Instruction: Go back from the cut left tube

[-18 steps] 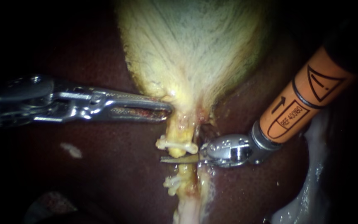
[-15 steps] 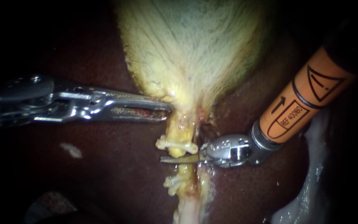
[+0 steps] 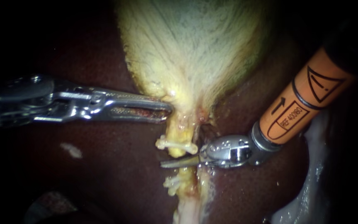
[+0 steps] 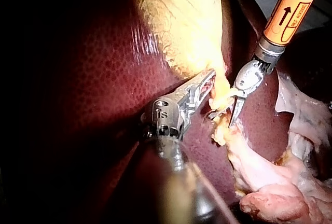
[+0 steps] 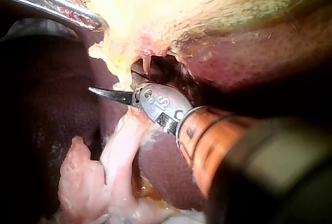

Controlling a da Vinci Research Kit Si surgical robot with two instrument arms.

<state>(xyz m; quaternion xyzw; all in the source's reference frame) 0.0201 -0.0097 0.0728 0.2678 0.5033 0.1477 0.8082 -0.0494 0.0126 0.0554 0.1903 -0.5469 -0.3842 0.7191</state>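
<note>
Endoscope view: the left tube, a lumpy yellow stalk hanging from the gallbladder's neck, is parted across. Its upper stump ends just under a pale, knobbly clip. The lower stump carries a second clip, pale and crumpled. The right instrument lies in the gap between the stumps. Its two thin, pointed metal blades are slightly parted and grip nothing. Behind them sit a rounded steel wrist and an orange sleeve. The left instrument has long, slotted steel jaws, blood-smeared inside. They are nearly closed, pinching the yellow tissue at the gallbladder neck just above the tube. The gallbladder is pale and finely streaked. Smooth, dark red liver surrounds everything.
</note>
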